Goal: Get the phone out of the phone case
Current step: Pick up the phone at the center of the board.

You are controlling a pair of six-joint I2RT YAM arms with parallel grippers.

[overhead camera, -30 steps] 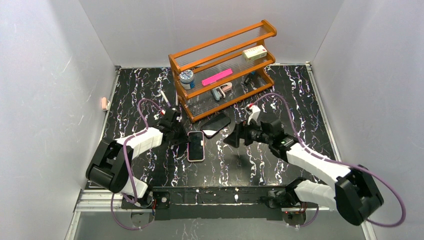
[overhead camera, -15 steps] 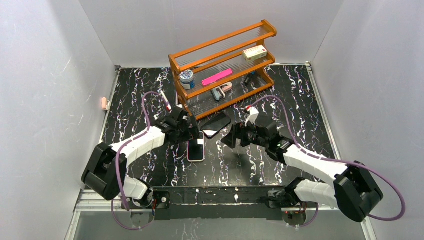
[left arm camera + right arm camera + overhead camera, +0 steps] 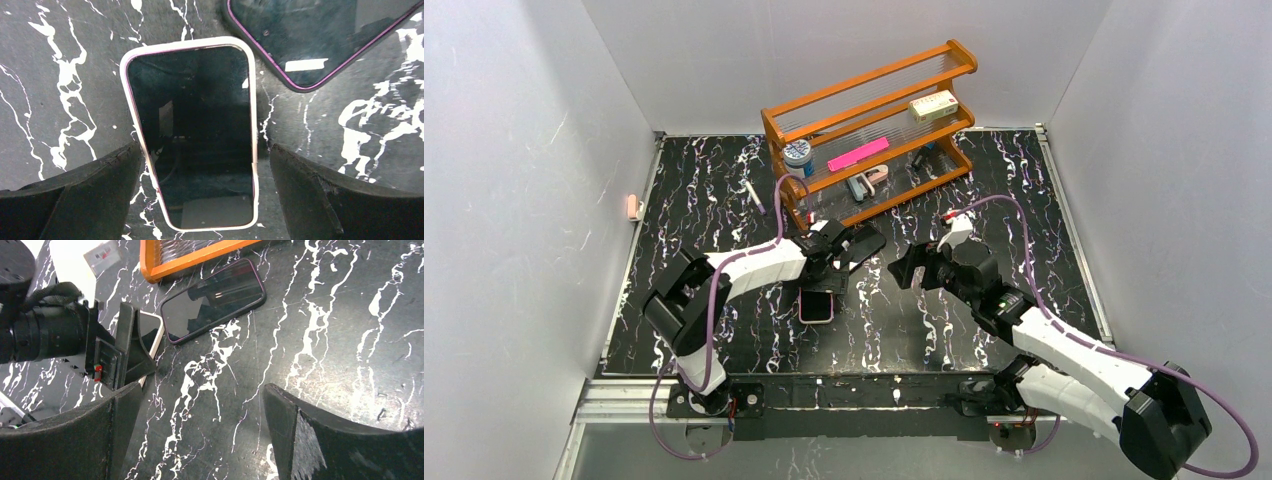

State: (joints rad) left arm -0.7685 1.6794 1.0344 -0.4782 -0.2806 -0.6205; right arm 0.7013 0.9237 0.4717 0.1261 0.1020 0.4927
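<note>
Left end effector [image 3: 205, 152] hangs spread wide and empty astride the phone [image 3: 192, 115] in its pale case [image 3: 253, 125], flat on the counter [image 3: 60, 50] near the orange rack [image 3: 869, 130]. Right end effector [image 3: 200, 390] gapes empty, also before the rack.

Two phones: cased phone [image 3: 192, 135], dark phone [image 3: 320, 40]. One orange rack [image 3: 869, 84]. One pen [image 3: 752, 194].
</note>
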